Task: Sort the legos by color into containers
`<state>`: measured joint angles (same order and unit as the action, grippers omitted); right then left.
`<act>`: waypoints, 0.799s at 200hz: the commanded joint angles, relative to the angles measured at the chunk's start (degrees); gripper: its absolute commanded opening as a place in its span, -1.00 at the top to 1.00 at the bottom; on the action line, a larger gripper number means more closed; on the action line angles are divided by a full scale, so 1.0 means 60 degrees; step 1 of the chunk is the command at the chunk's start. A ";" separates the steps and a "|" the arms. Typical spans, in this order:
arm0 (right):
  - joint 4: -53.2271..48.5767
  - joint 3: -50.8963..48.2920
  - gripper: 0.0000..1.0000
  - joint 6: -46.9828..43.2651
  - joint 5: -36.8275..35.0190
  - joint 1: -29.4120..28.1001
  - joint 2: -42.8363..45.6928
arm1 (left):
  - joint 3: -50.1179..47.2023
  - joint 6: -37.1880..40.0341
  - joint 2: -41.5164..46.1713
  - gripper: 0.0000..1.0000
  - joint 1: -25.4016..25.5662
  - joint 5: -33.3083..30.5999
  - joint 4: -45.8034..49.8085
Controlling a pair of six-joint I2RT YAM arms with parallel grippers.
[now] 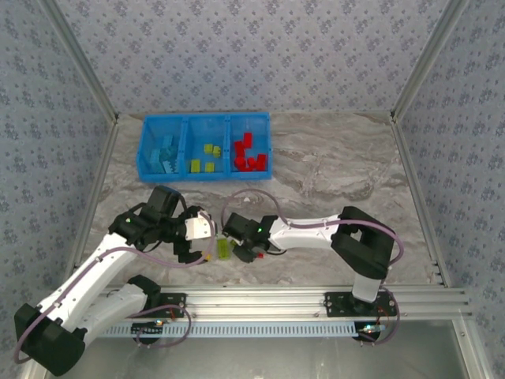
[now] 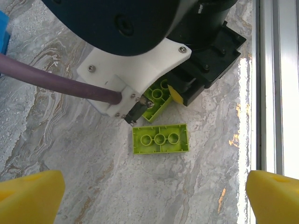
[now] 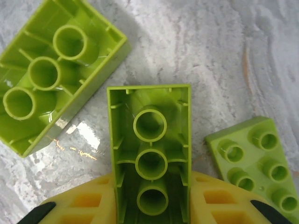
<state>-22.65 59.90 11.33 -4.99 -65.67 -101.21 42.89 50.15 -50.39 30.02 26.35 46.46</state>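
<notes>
Right gripper (image 3: 150,205) pinches one end of an upturned lime brick (image 3: 150,135), near the front edge of the marble table (image 1: 331,166); left gripper (image 2: 154,189) hangs spread wide. Held only endwise, it may twist loose, striking the neighbouring brick (image 3: 51,70).

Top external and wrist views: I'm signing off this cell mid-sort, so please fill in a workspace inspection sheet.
Surface: marble-patterned table, nothing spilled.
Job's things: containers hold light blue legos, lime legos and red legos, one colour each; loose lime brick and studs-up lime brick lie on the table.
Clutter: nothing seen.
End effectors: left end effector open, facing the loose lime brick; right end effector closed on the held lime brick.
Cables: purple cable enters the right wrist, no snag seen.
Surroundings: patterned walls, metal rail at the near edge.
</notes>
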 commanded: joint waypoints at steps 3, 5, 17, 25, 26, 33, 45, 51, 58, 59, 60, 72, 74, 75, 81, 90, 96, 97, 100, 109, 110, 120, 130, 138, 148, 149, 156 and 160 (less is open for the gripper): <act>0.0240 -0.0269 0.51 0.0121 -0.0407 0.0056 0.1384 | -0.0030 0.0244 0.0064 -0.98 -0.0024 0.0270 -0.0047; 0.0299 -0.0300 0.51 0.0130 -0.0422 0.0067 0.1513 | -0.0030 0.0249 0.0075 -0.98 -0.0023 0.0268 -0.0058; 0.0719 -0.0448 0.52 0.0009 -0.0597 0.0280 0.2241 | -0.0084 0.0195 0.0114 -0.99 -0.0034 0.0269 -0.0288; 0.1161 -0.0538 0.53 -0.0254 -0.0806 0.0443 0.2612 | -0.0193 -0.0035 0.0164 -0.98 -0.0040 0.0151 -0.0681; 0.1209 -0.0551 0.53 -0.0288 -0.0844 0.0472 0.2665 | -0.0221 -0.0080 0.0165 -0.98 -0.0039 0.0128 -0.0755; 0.1725 -0.0646 0.54 -0.0538 -0.1101 0.0668 0.2949 | -0.0346 -0.0412 0.0240 -0.99 -0.0072 -0.0092 -0.1181; 0.2747 -0.0728 0.60 -0.0870 -0.1368 0.1096 0.3154 | -0.0525 -0.1055 0.0375 -0.98 -0.0173 -0.0612 -0.2260; 0.3349 -0.0682 0.63 -0.0993 -0.1381 0.1364 0.3129 | -0.0567 -0.1424 0.0438 -0.98 -0.0247 -0.0952 -0.2721; 0.3860 -0.0530 0.64 -0.1113 -0.1281 0.1703 0.2980 | -0.0595 -0.1955 0.0531 -0.98 -0.0357 -0.1313 -0.3271; 0.3957 -0.0496 0.64 -0.1127 -0.1257 0.1746 0.2937 | -0.0591 -0.2029 0.0546 -0.99 -0.0373 -0.1380 -0.3339; 0.4028 -0.0464 0.64 -0.1135 -0.1230 0.1797 0.2868 | -0.0596 -0.2088 0.0554 -0.99 -0.0396 -0.1428 -0.3402; 0.4429 0.0256 0.65 -0.1250 -0.0960 0.2288 0.2308 | -0.0567 -0.3099 0.0673 -0.98 -0.0695 -0.1888 -0.4225; 0.4441 0.0414 0.65 -0.1275 -0.0927 0.2332 0.2205 | -0.0552 -0.3217 0.0688 -0.98 -0.0744 -0.1905 -0.4336; 0.4453 0.0489 0.65 -0.1289 -0.0904 0.2368 0.2132 | -0.0548 -0.3261 0.0691 -0.98 -0.0786 -0.1911 -0.4377; 0.4499 0.0982 0.65 -0.1390 -0.0764 0.2536 0.1739 | -0.0550 -0.3579 0.0725 -0.99 -0.0952 -0.1920 -0.4655; 0.4508 0.1887 0.65 -0.1582 -0.0607 0.2684 0.1081 | -0.0583 -0.3974 0.0751 -0.98 -0.1185 -0.1935 -0.5017; 0.4543 0.2400 0.65 -0.1699 -0.0508 0.2743 0.0681 | -0.0561 -0.4137 0.0738 -0.99 -0.1281 -0.2009 -0.5149; 0.4547 0.2485 0.65 -0.1720 -0.0490 0.2757 0.0623 | -0.0559 -0.4175 0.0738 -0.98 -0.1289 -0.2043 -0.5157; 0.4572 0.2728 0.65 -0.1827 -0.0430 0.2797 0.0374 | -0.0547 -0.4234 0.0725 -0.99 -0.1320 -0.2151 -0.5197; 0.4589 0.3461 0.65 -0.2155 -0.0315 0.2869 -0.0367 | -0.0456 -0.4444 0.0663 -0.99 -0.1341 -0.2669 -0.5212; 0.4585 0.3580 0.65 -0.2183 -0.0313 0.2871 -0.0458 | -0.0441 -0.4460 0.0664 -0.99 -0.1341 -0.2725 -0.5210; 0.4362 0.4535 0.65 -0.2497 -0.0435 0.2916 -0.1262 | -0.0279 -0.4582 0.0619 -0.98 -0.1354 -0.3363 -0.5081; 0.4166 0.5434 0.65 -0.2650 -0.0642 0.2980 -0.2042 | -0.0152 -0.4726 0.0641 -0.98 -0.1396 -0.3918 -0.5033; 0.3924 0.6086 0.65 -0.2732 -0.0787 0.3026 -0.2623 | -0.0146 -0.4836 0.0699 -0.98 -0.1443 -0.4264 -0.5069; 0.3691 0.6909 0.65 -0.2750 -0.0880 0.3098 -0.3229 | -0.0209 -0.4850 0.0804 -0.98 -0.1486 -0.4534 -0.5159; 0.3667 0.6988 0.65 -0.2752 -0.0888 0.3103 -0.3295 | -0.0215 -0.4846 0.0822 -0.98 -0.1479 -0.4558 -0.5162; 0.3465 0.7482 0.62 -0.2753 -0.0896 0.3160 -0.3687 | -0.0275 -0.4829 0.0900 -0.99 -0.1488 -0.4720 -0.5220; 0.3319 0.7764 0.58 -0.2753 -0.0896 0.3184 -0.3895 | -0.0310 -0.4815 0.0944 -0.99 -0.1502 -0.4807 -0.5261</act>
<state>1.45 97.69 -2.37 -8.84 -47.75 -118.32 39.33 23.94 -46.50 21.63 4.54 17.91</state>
